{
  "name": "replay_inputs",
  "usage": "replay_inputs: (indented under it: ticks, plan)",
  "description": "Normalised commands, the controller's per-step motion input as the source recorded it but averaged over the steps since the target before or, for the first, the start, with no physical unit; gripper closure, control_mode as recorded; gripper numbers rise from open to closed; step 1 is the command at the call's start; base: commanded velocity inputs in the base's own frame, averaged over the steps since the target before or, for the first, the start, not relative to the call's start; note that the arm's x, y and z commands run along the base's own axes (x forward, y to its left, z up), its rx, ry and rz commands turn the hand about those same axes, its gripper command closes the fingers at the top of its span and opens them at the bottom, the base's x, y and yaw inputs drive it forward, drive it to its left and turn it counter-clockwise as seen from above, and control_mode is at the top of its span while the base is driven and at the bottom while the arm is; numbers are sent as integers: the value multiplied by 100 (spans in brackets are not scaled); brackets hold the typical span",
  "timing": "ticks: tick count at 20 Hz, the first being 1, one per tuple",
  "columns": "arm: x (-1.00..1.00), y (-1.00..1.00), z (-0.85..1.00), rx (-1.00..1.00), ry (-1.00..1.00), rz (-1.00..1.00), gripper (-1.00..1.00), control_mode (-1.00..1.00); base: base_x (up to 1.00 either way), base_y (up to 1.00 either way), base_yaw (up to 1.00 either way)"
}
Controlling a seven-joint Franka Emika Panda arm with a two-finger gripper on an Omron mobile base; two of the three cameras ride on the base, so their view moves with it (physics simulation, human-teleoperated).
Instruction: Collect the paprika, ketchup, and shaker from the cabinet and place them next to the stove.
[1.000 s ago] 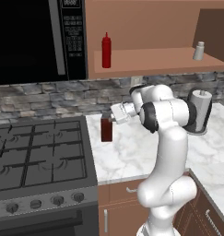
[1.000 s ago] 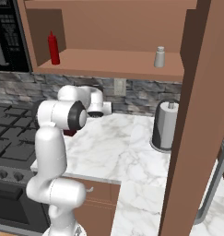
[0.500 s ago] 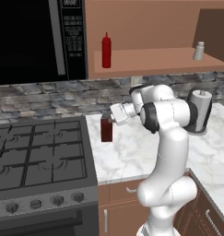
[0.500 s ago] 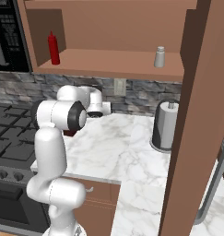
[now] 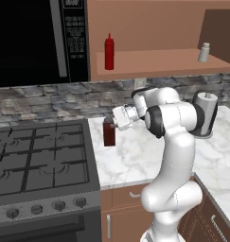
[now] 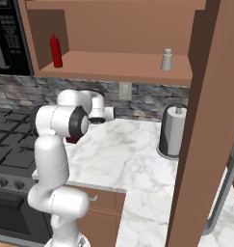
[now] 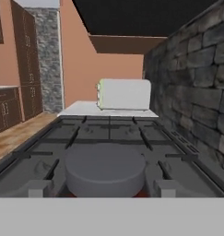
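**Ana:** Paprika, the short squarish dark reddish-brown jar with the dark grey cap [image 5: 109,132], stands upright on the white marbled counter [image 5: 149,151], just beside the dark grey gas stove with black grates [image 5: 38,158]. I take that as the right spot, since the task wants it next to the range.

**Ben:** And the white arm's two-finger gripper [image 5: 117,120]?

**Ana:** It sits at the jar's cap, reaching in sideways from the right. In the hand view the round grey cap [image 7: 105,171] lies low and centred between the two finger tips, one on each side, with the stove grates stretching away behind it.

**Ben:** Pinching it, or let go?

**Ana:** The jaws stand wide on either side of the cap, but I cannot tell whether the pads press on it or stand just clear. The jar rests on the counter either way, so my guess is this is the set-down step.

**Ben:** What remains?

**Ana:** The slim bright red ketchup bottle [image 5: 109,51] and the tiny pale shaker [image 5: 204,52] stand on the brown wooden cabinet shelf [image 5: 163,61], well apart from each other.
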Motion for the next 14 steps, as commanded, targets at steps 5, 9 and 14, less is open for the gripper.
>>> replay_inputs:
  ticks: [5,9,14]
  plan:
    - [-1,22,-61,-5,-2,0,-100,-100,0,0,0]
    - [-9,2,-24,0,-7,0,-100,-100,0,0,0]
    - [-21,-16,1,6,-8,0,-100,-100,0,0,0]
